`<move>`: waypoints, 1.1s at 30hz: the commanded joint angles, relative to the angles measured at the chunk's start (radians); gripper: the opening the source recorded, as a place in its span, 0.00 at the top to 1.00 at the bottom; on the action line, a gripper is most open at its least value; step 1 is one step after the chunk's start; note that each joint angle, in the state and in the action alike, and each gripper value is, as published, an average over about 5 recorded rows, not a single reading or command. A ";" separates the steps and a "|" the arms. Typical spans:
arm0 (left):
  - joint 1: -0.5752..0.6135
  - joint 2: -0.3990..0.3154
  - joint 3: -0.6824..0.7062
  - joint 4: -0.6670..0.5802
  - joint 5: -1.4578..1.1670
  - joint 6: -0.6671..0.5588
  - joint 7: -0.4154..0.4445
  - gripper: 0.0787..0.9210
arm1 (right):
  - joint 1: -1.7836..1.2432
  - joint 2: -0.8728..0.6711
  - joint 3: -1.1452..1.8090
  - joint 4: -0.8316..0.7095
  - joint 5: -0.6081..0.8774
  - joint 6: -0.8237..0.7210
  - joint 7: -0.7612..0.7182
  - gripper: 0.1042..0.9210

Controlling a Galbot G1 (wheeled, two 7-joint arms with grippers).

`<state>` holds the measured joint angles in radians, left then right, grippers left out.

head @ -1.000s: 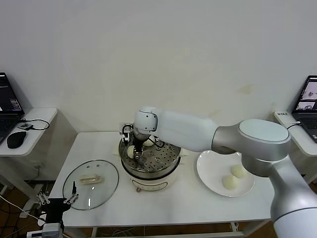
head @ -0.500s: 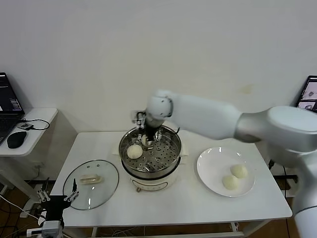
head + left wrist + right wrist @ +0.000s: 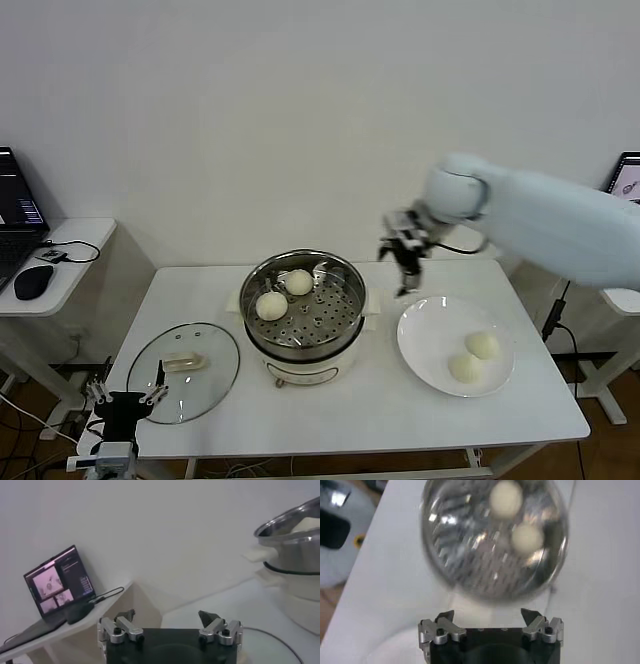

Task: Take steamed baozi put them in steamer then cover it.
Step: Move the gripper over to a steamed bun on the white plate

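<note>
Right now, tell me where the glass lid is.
In the head view the glass lid lies flat on the table, to the robot's left of the steamer, just beyond the parked, open left gripper.

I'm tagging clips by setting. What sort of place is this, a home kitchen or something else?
Probably a lab or test room, not a kitchen: a plain white table against a bare white wall, and open black laptops on side desks flanking it, beside a shiny steel steamer.
</note>
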<state>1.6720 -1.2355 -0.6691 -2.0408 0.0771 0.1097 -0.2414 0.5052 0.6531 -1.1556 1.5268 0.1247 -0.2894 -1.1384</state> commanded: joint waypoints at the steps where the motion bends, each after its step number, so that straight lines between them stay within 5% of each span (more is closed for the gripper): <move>1: 0.000 -0.001 0.009 0.005 0.005 0.001 0.001 0.12 | -0.203 -0.248 0.112 0.089 -0.168 0.063 -0.031 0.12; 14: 0.010 -0.009 0.001 0.009 0.008 0.009 0.000 0.12 | -0.608 -0.218 0.378 -0.004 -0.317 0.064 0.046 0.12; 33: 0.022 -0.021 -0.020 0.009 0.008 0.013 0.001 0.12 | -0.694 -0.053 0.428 -0.122 -0.373 0.041 0.084 0.14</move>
<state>1.6941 -1.2561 -0.6882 -2.0321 0.0842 0.1226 -0.2411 -0.1366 0.5631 -0.7583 1.4299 -0.2221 -0.2492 -1.0642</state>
